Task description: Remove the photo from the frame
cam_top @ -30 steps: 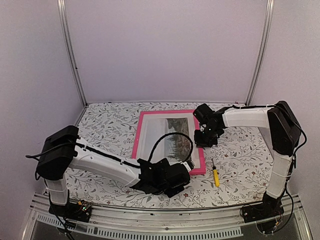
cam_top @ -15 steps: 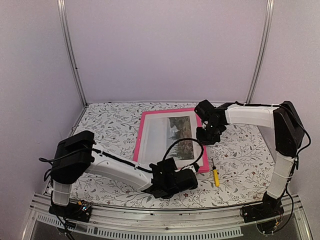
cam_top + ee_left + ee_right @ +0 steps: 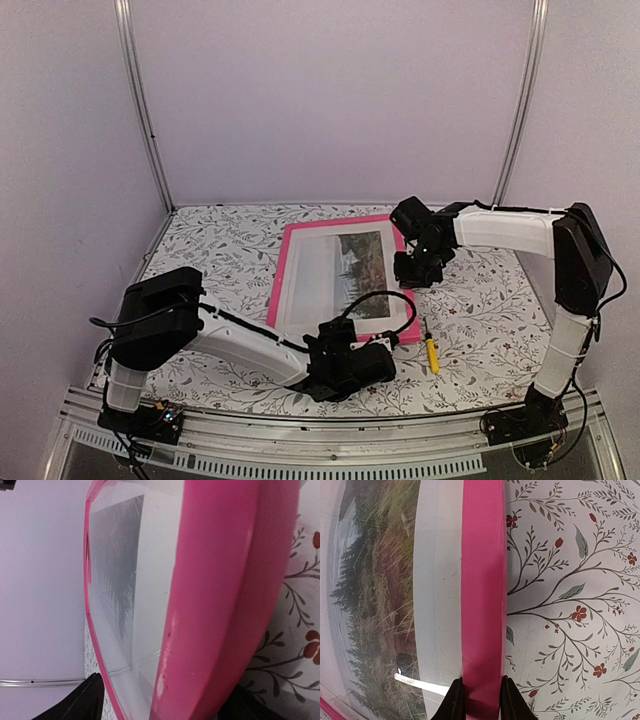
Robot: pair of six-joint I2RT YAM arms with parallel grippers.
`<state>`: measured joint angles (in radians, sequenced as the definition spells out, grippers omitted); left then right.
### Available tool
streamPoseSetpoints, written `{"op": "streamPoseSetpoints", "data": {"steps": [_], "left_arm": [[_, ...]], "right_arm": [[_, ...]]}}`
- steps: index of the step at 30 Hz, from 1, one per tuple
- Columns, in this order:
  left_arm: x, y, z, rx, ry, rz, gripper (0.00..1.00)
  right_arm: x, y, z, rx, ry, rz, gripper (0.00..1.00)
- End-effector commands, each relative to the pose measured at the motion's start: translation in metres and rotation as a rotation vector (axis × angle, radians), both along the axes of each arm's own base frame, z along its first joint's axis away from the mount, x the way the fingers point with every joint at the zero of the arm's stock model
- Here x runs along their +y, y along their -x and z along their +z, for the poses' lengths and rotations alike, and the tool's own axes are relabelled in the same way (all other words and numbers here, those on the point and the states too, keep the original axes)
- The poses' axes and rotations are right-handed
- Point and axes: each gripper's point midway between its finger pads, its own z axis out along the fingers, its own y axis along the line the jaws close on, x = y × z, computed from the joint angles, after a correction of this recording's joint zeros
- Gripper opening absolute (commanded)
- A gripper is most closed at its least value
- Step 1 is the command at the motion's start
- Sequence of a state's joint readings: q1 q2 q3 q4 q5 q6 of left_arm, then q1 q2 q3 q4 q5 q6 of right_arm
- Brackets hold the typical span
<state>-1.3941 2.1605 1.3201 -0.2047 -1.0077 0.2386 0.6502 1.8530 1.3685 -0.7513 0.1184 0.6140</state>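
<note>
The frame (image 3: pixel 274 283) has a narrow pink border and lies face up, its right side lifted off the table, with the photo (image 3: pixel 340 268) of trees behind its glass. My right gripper (image 3: pixel 408 268) is shut on the frame's right border (image 3: pixel 482 580), one finger on each side, and the photo (image 3: pixel 375 605) lies just left of it. My left gripper (image 3: pixel 385 350) is at the middle of the frame's near edge. In the left wrist view its jaws stand wide apart around the thick pink border (image 3: pixel 215 580), with one finger (image 3: pixel 87 700) over the glass.
A yellow-handled screwdriver (image 3: pixel 431 353) lies on the floral tablecloth (image 3: pixel 210 260) just right of the frame's near corner. A black cable (image 3: pixel 385 300) loops from the left wrist over the glass. Metal posts and pale walls close in the back and sides.
My left arm has shifted right, its gripper staying at the frame's near edge. The frame has turned slightly, its far right corner going back. My right gripper keeps its hold and moved with it.
</note>
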Motion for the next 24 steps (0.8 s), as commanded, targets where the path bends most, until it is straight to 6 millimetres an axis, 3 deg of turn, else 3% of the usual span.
{"op": "streamPoseSetpoints", "data": {"steps": [1, 10, 14, 17, 19, 24], "left_arm": [[-0.006, 0.001, 0.016, -0.066, 0.018, -0.028, 0.73], [-0.010, -0.005, 0.043, -0.176, 0.064, -0.033, 0.40], [-0.011, -0.009, 0.058, -0.232, 0.088, -0.014, 0.19], [-0.012, -0.011, 0.071, -0.267, 0.122, -0.001, 0.10], [-0.011, -0.012, 0.082, -0.295, 0.146, 0.005, 0.06], [-0.004, -0.015, 0.115, -0.359, 0.242, 0.023, 0.00]], "right_arm": [[0.025, -0.014, 0.056, -0.122, -0.149, 0.001, 0.00], [0.032, -0.010, 0.070, -0.131, -0.223, 0.019, 0.02], [0.032, -0.007, 0.078, -0.146, -0.243, 0.020, 0.11], [0.033, -0.006, 0.088, -0.169, -0.274, 0.021, 0.28], [0.034, -0.006, 0.098, -0.196, -0.297, 0.024, 0.46], [0.040, 0.000, 0.143, -0.295, -0.406, 0.071, 0.84]]}}
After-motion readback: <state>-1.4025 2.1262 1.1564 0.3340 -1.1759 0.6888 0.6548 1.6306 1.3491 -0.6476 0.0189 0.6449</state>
